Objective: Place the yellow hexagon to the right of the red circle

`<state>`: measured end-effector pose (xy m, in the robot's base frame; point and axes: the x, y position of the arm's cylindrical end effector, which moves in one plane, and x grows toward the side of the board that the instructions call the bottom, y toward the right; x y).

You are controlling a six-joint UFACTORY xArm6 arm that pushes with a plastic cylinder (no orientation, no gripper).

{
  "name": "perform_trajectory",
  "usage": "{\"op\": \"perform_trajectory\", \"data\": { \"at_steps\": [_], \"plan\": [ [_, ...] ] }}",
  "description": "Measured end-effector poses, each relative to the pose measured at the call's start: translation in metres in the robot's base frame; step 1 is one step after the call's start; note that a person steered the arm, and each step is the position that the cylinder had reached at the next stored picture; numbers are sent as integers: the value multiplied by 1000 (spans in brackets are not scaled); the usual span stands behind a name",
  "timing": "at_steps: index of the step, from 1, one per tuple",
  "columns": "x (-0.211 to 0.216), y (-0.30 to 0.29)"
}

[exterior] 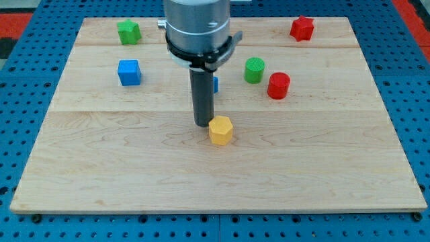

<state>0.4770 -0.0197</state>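
The yellow hexagon [220, 130] lies near the middle of the wooden board [322, 168]. My tip [203, 124] stands just to its upper left, touching or nearly touching it. The red circle [278, 85] stands to the upper right of the hexagon, with the green circle [254, 70] just to its upper left. The rod and the arm's body rise from the tip toward the view's top.
A blue cube [129, 72] and a green block [128, 31] are at the upper left. A red star-like block [302, 27] is at the upper right. A blue triangle [216, 84] peeks out behind the rod. The arm hides the other yellow block at the top.
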Motion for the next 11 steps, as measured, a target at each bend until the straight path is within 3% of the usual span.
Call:
{"op": "perform_trajectory", "data": {
  "at_steps": [1,2,3,4,7,9,10,11],
  "plan": [
    [29,-10],
    [46,22],
    [37,70],
    [25,81],
    [54,19],
    [13,87],
    [23,84],
    [48,45]
  ]
}}
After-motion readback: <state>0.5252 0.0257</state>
